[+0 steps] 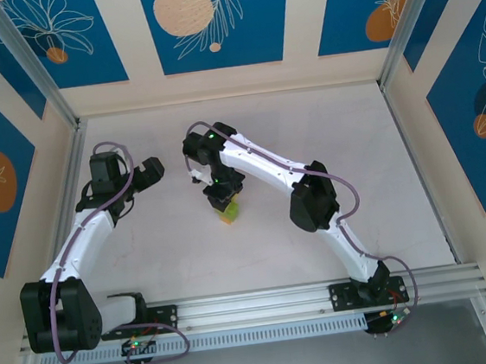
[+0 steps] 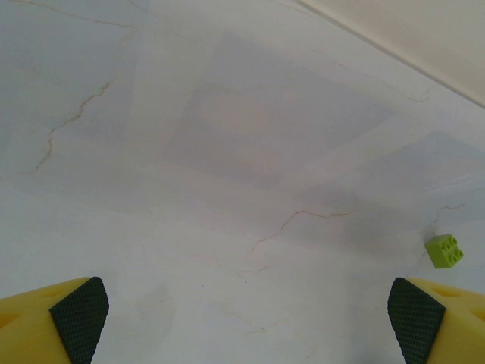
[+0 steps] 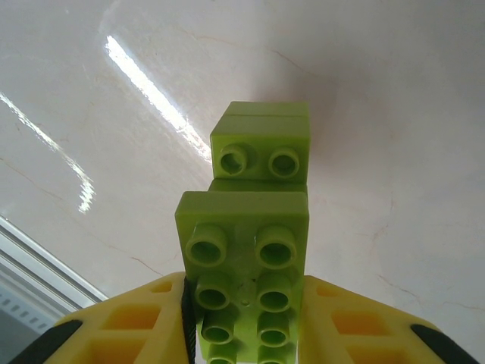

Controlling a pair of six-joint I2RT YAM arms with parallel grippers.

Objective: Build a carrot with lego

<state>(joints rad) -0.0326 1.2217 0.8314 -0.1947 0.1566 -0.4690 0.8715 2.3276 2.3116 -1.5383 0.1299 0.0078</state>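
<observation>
Showing mid-table, pinched in the right claw (image 3: 244, 318) between yellow fingers (image 3: 136, 318): carrot (image 3: 250, 243) of lime-green bricks, near end cut off at the wrist view's edge, orange tip half hidden from above. Left claw (image 2: 242, 318) gaping wide, holding nothing, well left. Loose green brick (image 2: 445, 251) on pale veined table (image 1: 324, 130). Blue wall panels (image 1: 208, 12), orange fruit prints.

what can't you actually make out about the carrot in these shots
Lower end of the carrot: right wrist view, cut off by the bottom edge, inside the right gripper.
Its brick count and orange part: top view, too small, right gripper partly covers it.
Whether it touches the table: top view, right gripper hides the contact.
</observation>
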